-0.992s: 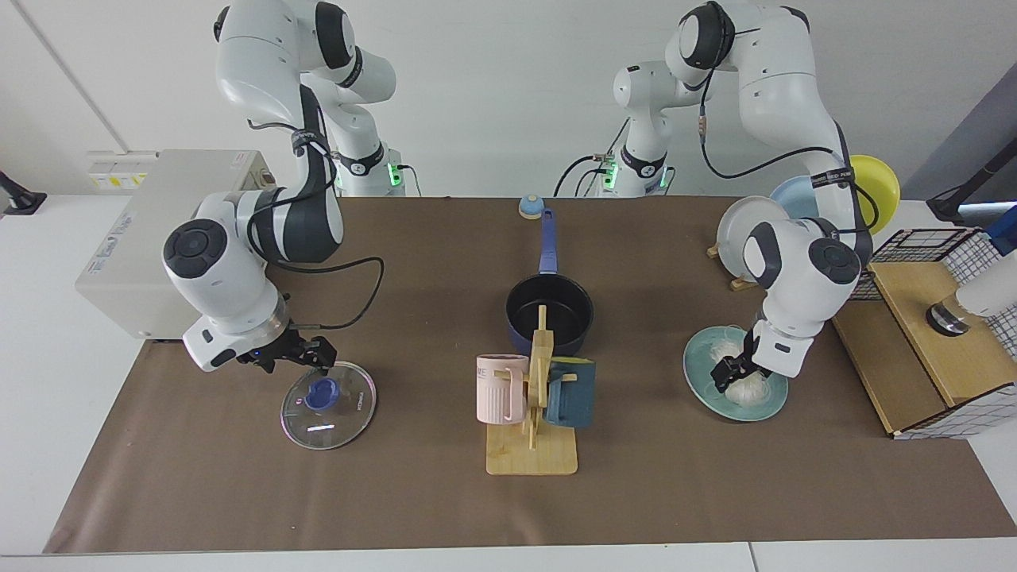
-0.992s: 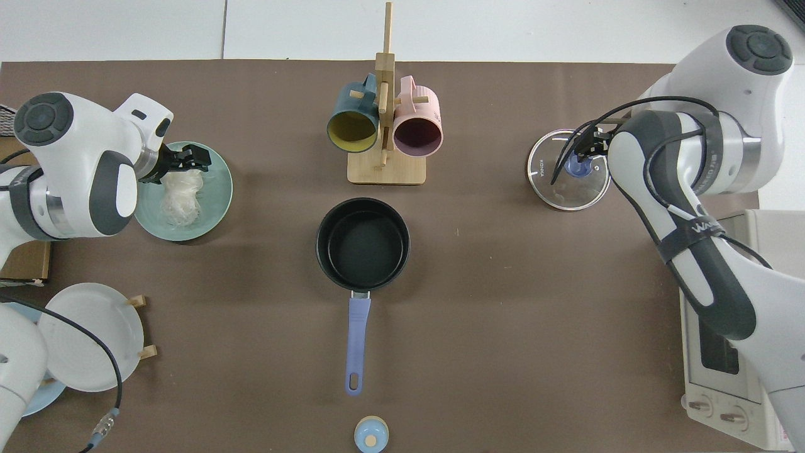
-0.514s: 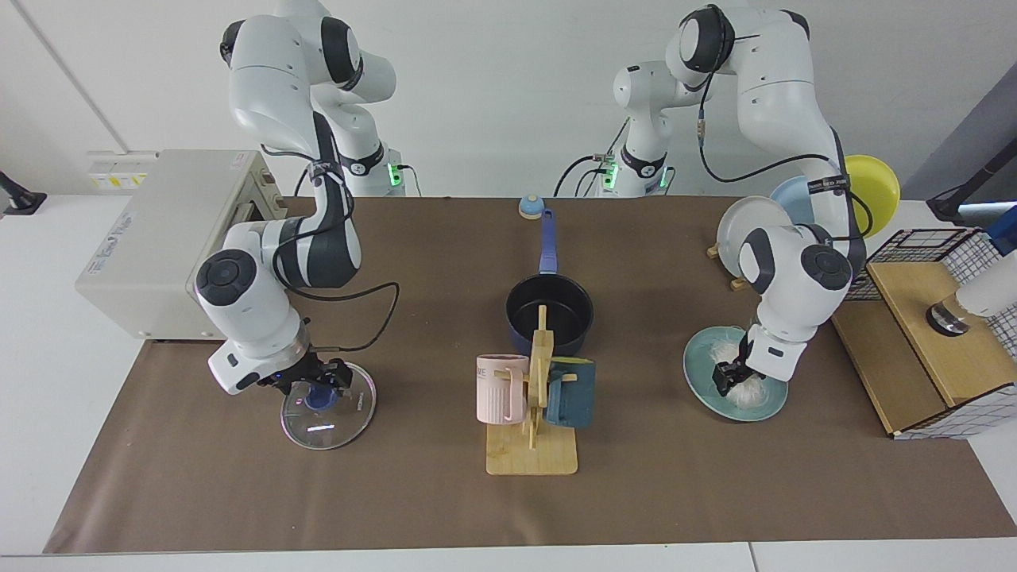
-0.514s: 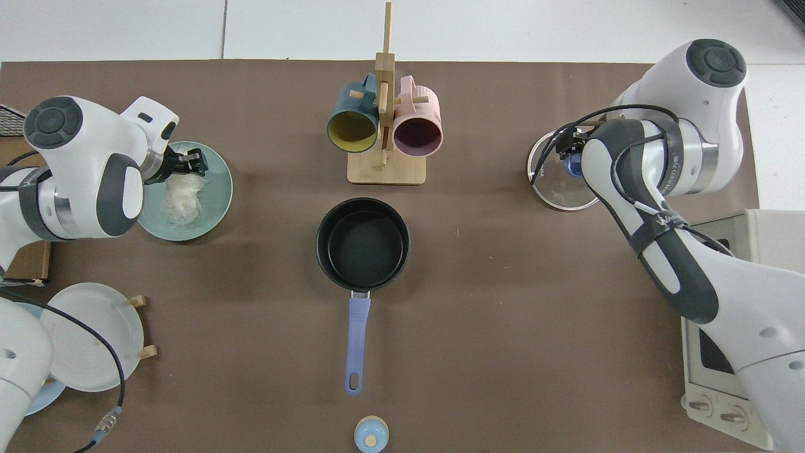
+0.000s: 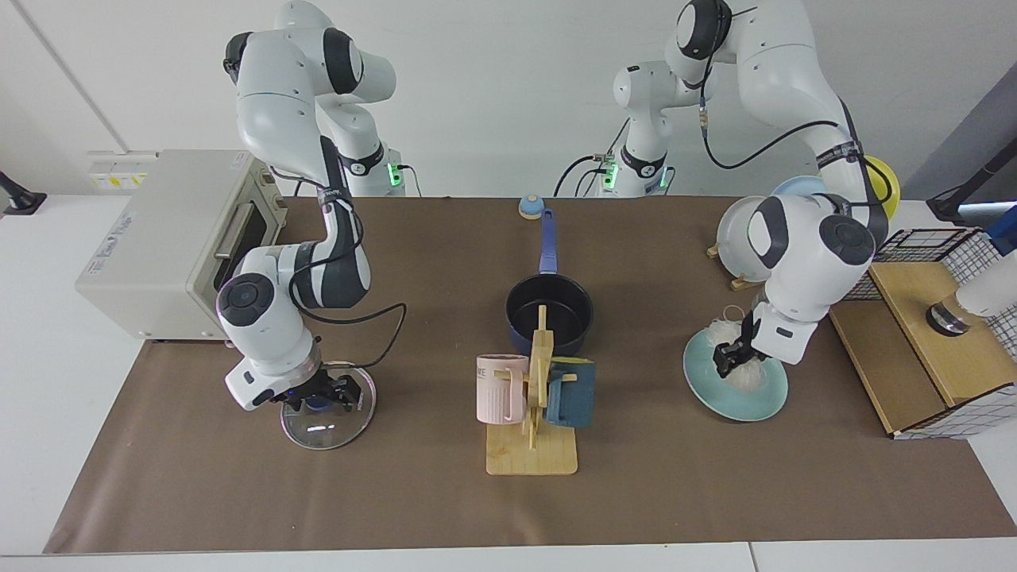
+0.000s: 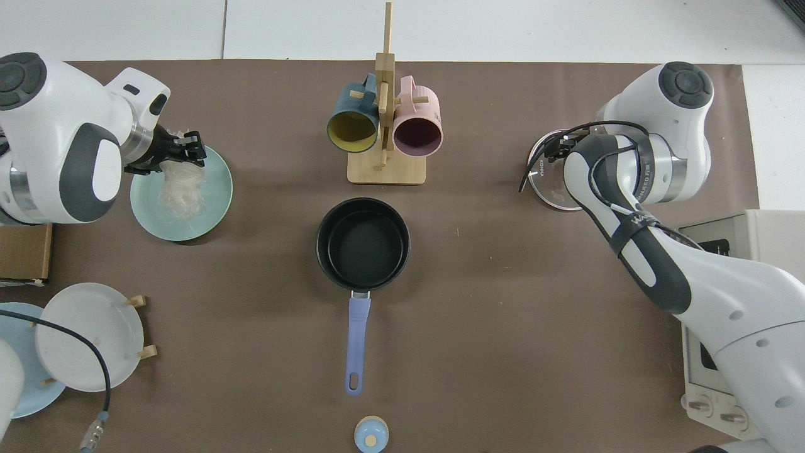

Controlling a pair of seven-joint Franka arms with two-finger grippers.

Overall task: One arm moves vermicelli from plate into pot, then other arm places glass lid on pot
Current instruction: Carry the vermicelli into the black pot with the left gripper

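Note:
The vermicelli [image 5: 745, 372] hangs in a loose white bundle from my left gripper [image 5: 727, 357], which is shut on it just above the teal plate [image 5: 735, 401]. From above, the threads [image 6: 180, 189] trail down from that gripper [image 6: 182, 151] onto the plate [image 6: 210, 217]. At the table's middle stands the dark blue pot [image 5: 550, 314], black inside and holding nothing [image 6: 363, 242], with its handle [image 6: 356, 343] pointing toward the arm bases. My right gripper [image 5: 320, 395] is low over the glass lid [image 5: 326, 413], open with its fingers either side of the blue knob. In the top view the arm covers most of the lid [image 6: 546, 189].
A wooden mug rack [image 5: 531, 453] with a pink mug [image 5: 499, 389] and a dark blue mug [image 5: 572, 393] stands just in front of the pot. A toaster oven [image 5: 167, 238] sits behind my right arm. Plates on a stand [image 5: 743, 226] and a wooden crate [image 5: 929, 349] flank my left arm.
My left gripper has risen, lifting the vermicelli partly off the plate. My right gripper has come down and moved inward over the lid's knob.

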